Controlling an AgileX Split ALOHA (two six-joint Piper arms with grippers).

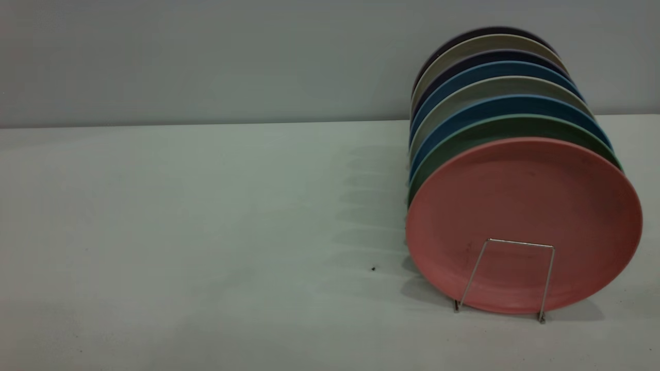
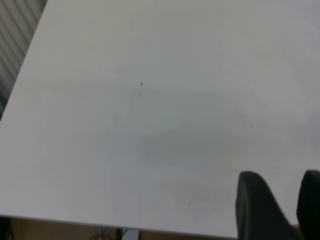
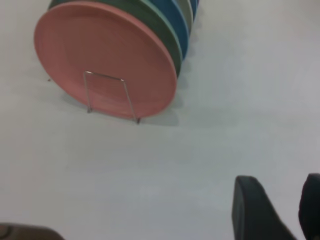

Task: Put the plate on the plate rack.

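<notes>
The salmon-pink plate point(image 1: 523, 206) stands on edge at the front of a row of plates in the plate rack point(image 1: 521, 243), leaning behind the rack's front wire loop. The right wrist view shows the same plate point(image 3: 100, 50) and rack loop point(image 3: 104, 75) some way off across the table. My right gripper point(image 3: 277, 180) is open over bare table, well away from the plate, with nothing between its fingers. My left gripper point(image 2: 280, 177) is open and holds nothing, above bare table near an edge. Neither arm shows in the exterior view.
Behind the pink plate stand a green plate point(image 1: 495, 129), blue plates point(image 1: 500, 105) and several grey and dark ones, all upright. The white table point(image 1: 206, 232) stretches to the left of the rack. A table edge point(image 2: 100, 222) lies close under the left gripper.
</notes>
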